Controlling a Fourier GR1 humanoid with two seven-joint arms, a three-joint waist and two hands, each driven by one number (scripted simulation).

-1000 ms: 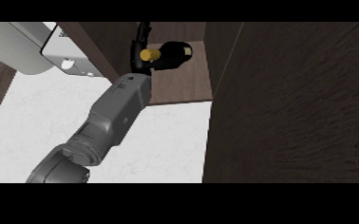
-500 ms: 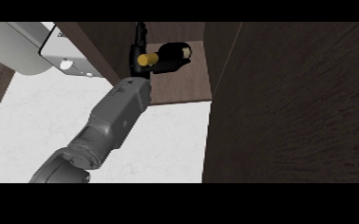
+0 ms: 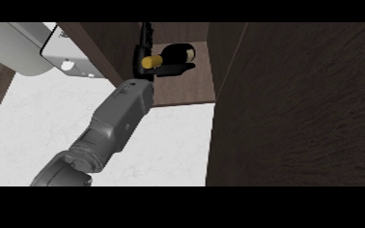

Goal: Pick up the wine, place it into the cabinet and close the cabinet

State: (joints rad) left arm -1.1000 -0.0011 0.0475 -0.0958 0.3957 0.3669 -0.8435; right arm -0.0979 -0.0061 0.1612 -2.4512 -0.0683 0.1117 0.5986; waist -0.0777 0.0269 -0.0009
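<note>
Inside dark wood cabinet (image 3: 187, 91) | left hand (image 3: 140, 54), fingers (image 3: 175, 69) curled round yellow-capped wine (image 3: 175, 53)

A pale grey appliance (image 3: 25, 48) shows upper left, above the white counter (image 3: 43, 121).

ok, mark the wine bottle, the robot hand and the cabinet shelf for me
wine bottle (image 3: 179, 52): head view, on its dark body behind the yellow cap.
left robot hand (image 3: 175, 69): head view, on a black finger beneath the bottle.
cabinet shelf (image 3: 187, 91): head view, on its bare brown board.
</note>
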